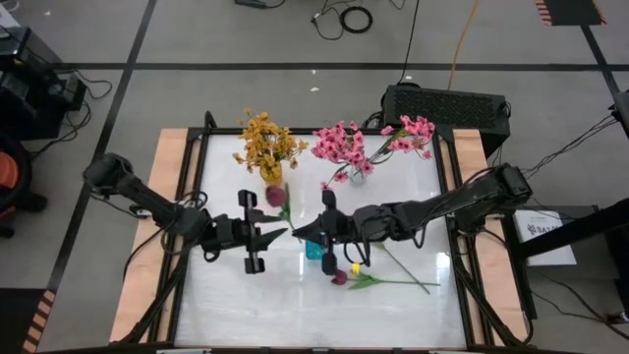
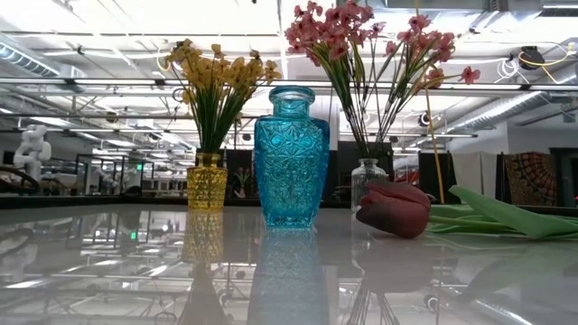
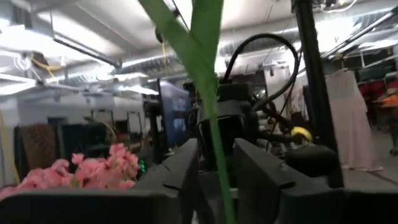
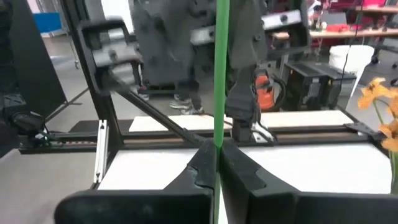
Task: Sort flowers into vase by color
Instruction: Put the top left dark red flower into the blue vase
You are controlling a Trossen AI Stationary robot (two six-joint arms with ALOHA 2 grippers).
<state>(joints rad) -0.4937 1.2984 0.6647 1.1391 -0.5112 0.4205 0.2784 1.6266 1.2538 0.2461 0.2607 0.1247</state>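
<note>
A maroon flower (image 1: 275,197) on a green stem is held above the table's middle, between the two grippers, which face each other. My right gripper (image 1: 298,232) (image 4: 217,152) is shut on its stem. My left gripper (image 1: 280,233) (image 3: 216,165) is open, one finger on either side of the same stem (image 3: 214,124), and I see no touch. The blue vase (image 1: 314,249) (image 2: 291,158) stands just on the near side of them. Yellow flowers fill the yellow vase (image 1: 265,147) (image 2: 207,181), and pink flowers fill the clear vase (image 1: 359,167) (image 2: 368,176). Another maroon bud (image 1: 339,277) (image 2: 395,208) lies on its side on the table. My right gripper pinches the maroon flower's green stem (image 4: 217,124) between its two fingers, well below the bud. It comes level from the table's right, with the fingers across the stem. The flower is lifted clear, its bud leaning toward the far edge.
Loose green stems (image 1: 398,280) lie on the table right of the blue vase; long leaves (image 2: 506,217) show beside the lying bud. The near-left part of the white tabletop (image 1: 226,305) is bare. A black box (image 1: 447,106) sits beyond the far edge.
</note>
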